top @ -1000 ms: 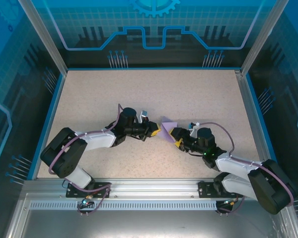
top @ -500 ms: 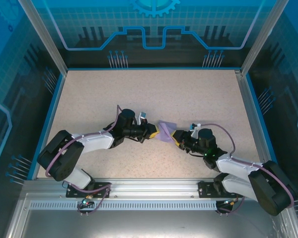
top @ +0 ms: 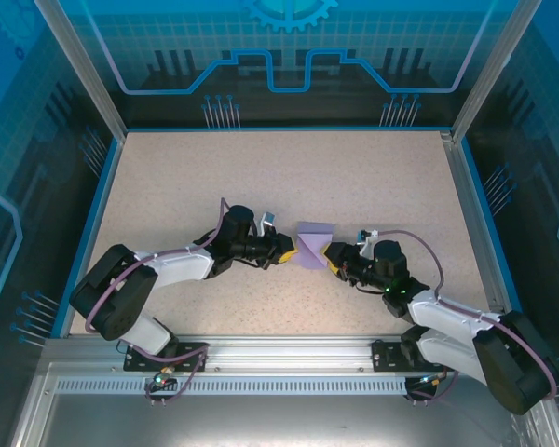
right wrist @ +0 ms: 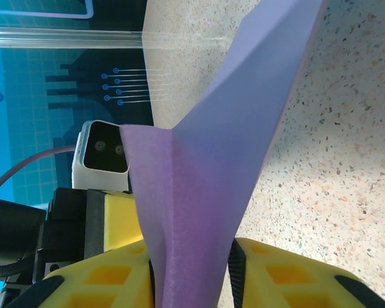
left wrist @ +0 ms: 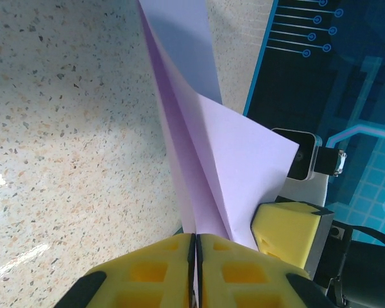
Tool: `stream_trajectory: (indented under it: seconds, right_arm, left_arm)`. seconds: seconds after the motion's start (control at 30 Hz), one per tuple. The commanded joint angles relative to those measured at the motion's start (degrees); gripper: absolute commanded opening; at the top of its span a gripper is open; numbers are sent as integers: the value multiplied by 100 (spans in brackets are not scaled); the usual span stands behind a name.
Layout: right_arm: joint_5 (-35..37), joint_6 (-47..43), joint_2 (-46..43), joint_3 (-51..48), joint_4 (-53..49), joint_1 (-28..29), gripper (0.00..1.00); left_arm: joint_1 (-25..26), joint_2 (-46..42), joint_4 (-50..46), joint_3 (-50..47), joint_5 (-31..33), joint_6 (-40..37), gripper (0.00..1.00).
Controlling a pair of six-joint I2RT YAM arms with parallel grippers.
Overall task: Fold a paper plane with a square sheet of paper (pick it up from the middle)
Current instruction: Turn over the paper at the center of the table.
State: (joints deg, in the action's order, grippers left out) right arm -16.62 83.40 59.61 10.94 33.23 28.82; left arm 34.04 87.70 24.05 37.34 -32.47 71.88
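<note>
The square sheet of paper (top: 313,245) is lavender and loosely bent with a diagonal fold, not yet in a plane-like shape. It hangs just above the speckled table (top: 289,172), between the two grippers. My left gripper (top: 289,250) is shut on its left end. In the left wrist view the yellow fingers (left wrist: 147,269) meet with the paper (left wrist: 237,154) pinched in the seam of the gripper (left wrist: 196,240). My right gripper (top: 332,254) holds the other end. In the right wrist view the folded paper (right wrist: 205,167) fills the gap of the gripper (right wrist: 192,256).
Both arms reach inward from the near metal rail (top: 279,349) and meet at mid table. A raised blue border (top: 93,214) and blue panels wall in the table. Slanted metal posts (top: 79,65) stand at the back corners.
The paper has spread from a narrow, twisted strip into a broader, squarer shape between the grippers. The right gripper has shifted its hold on the paper; the left gripper has drawn back slightly.
</note>
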Motion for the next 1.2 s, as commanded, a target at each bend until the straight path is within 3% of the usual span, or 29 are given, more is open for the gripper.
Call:
stream_trajectory:
  seconds: [0.0,0.23,0.73,1.0,1.17]
  right_arm:
    - [150,-9,-99,102,-46,-44,35]
    - [159,185,165,248,183,66,34]
    - [283,376,146,241,269,140,17]
    - [428,-32,-329,315,-535,125,6]
    - [668,-1090,-841,777,-2363,22,0]
  left_arm:
    - [50,82,71,98,-164,-99,11]
    - [97,142,204,78,-175,-74,10]
    - [97,161,110,35,-137,-181,14]
    - [77,92,-172,124,-88,-329,29]
    - [-17,-180,-680,167,8,-621,50]
